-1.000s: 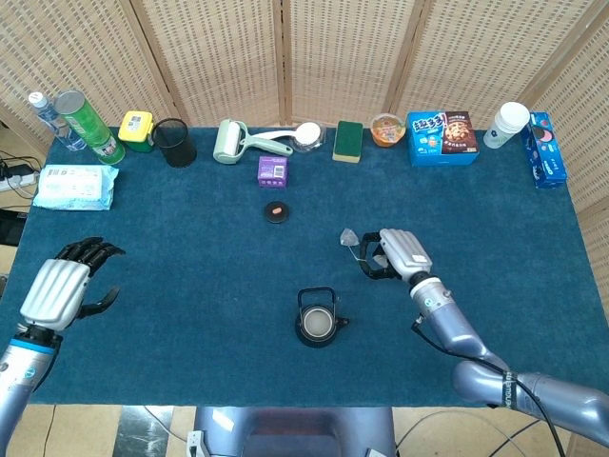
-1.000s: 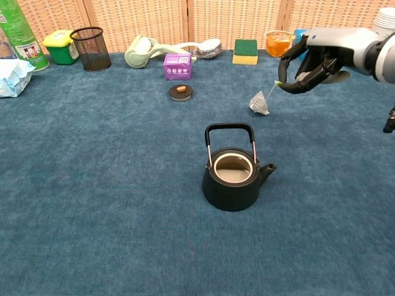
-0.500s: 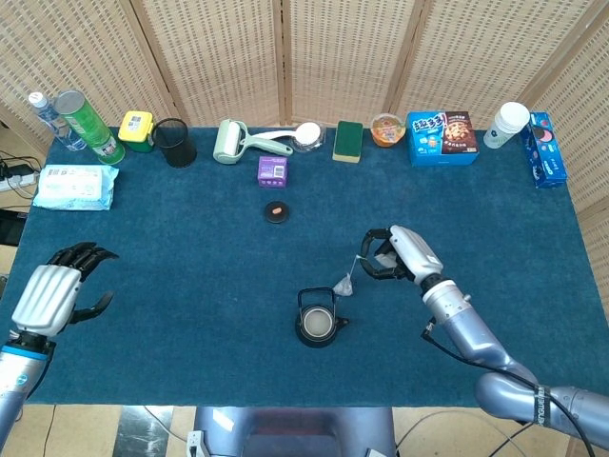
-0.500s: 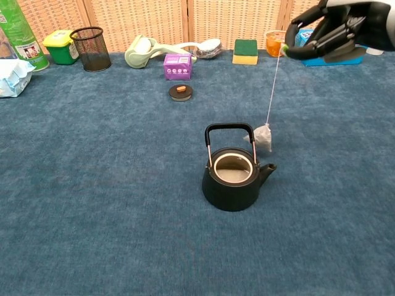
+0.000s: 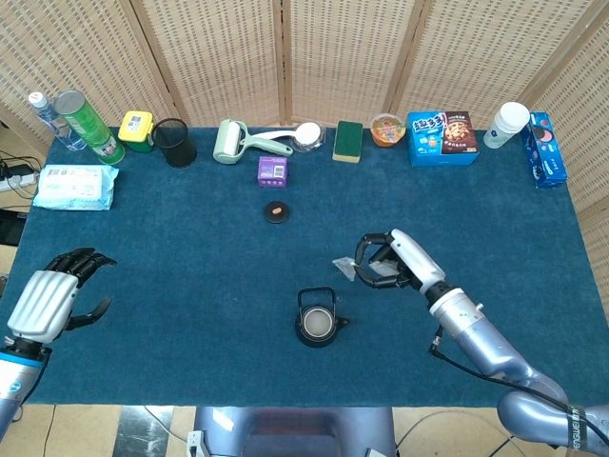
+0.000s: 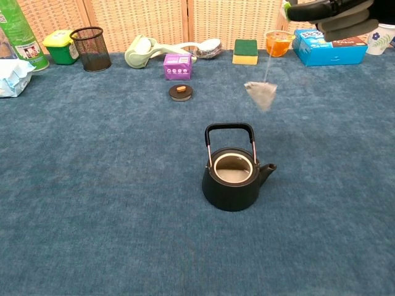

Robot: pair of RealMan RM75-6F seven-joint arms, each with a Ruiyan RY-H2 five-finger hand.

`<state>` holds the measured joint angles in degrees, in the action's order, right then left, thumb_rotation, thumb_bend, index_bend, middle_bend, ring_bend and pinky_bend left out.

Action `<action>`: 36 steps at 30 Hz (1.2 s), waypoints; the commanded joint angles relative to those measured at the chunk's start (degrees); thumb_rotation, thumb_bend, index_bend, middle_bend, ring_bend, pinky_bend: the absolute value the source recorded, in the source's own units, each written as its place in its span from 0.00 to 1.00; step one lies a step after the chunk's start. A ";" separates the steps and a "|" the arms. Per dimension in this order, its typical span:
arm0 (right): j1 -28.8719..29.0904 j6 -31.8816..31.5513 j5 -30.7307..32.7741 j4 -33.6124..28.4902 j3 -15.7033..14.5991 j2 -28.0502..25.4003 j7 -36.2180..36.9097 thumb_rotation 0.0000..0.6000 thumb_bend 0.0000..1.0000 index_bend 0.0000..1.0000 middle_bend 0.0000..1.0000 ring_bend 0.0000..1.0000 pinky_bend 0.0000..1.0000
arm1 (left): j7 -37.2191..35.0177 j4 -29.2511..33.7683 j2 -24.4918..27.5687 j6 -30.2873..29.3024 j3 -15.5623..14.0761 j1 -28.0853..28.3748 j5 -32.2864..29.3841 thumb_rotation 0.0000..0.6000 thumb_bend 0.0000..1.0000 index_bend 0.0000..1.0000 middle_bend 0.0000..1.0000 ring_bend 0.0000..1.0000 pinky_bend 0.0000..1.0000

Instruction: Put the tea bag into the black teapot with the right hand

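The black teapot (image 5: 317,324) (image 6: 233,179) stands lidless and upright on the blue cloth, handle raised, spout toward the right. Its lid (image 5: 277,211) (image 6: 180,92) lies apart, farther back. My right hand (image 5: 392,260) (image 6: 333,12) pinches the tag of the tea bag's string. The tea bag (image 5: 343,267) (image 6: 261,96) hangs in the air on the string, above and slightly behind-right of the teapot's opening, clear of the handle. My left hand (image 5: 52,294) hovers at the table's left edge, fingers curled apart, holding nothing.
Along the back edge stand a black mesh cup (image 5: 176,143), a purple box (image 5: 272,170), a lint roller (image 5: 231,141), a green sponge (image 5: 348,141), snack boxes (image 5: 442,138) and a paper cup (image 5: 507,124). A tissue pack (image 5: 75,187) lies far left.
My right hand has risen and carried the tea bag from the cloth up into the air beside the teapot, now higher than half a second ago. The left hand drifted slightly sideways, staying level.
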<state>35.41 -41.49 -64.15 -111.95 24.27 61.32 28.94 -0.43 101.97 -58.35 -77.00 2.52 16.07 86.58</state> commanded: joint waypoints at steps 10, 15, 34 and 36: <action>1.90 2.27 -2.30 -4.56 1.12 -2.34 4.91 1.00 0.53 0.73 1.00 1.00 1.00 | -1.85 -1.95 -1.04 0.29 -0.05 -0.22 0.06 1.00 0.37 0.27 0.28 0.16 0.20; 1.95 1.40 -2.46 -6.20 0.04 -2.78 3.96 1.00 0.53 0.73 1.00 1.00 1.00 | -2.70 -2.78 -1.27 0.00 -0.04 -0.40 0.34 1.00 0.37 0.27 0.28 0.16 0.20; 2.84 1.32 -4.34 -5.26 -5.59 1.49 3.78 1.00 0.53 0.73 1.00 1.00 1.00 | -4.23 -4.40 -1.61 -0.19 -0.05 -0.81 0.56 1.00 0.37 0.27 0.28 0.16 0.20; 3.14 1.53 -4.12 -4.65 -6.10 2.16 3.52 1.00 0.53 0.73 1.00 1.00 1.00 | -4.27 -4.47 -1.62 -0.23 -0.07 -0.82 0.68 1.00 0.37 0.27 0.28 0.16 0.20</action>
<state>38.32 -40.16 -68.42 -116.99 18.53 63.09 32.64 -4.69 97.51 -59.97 -77.22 2.45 15.25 87.25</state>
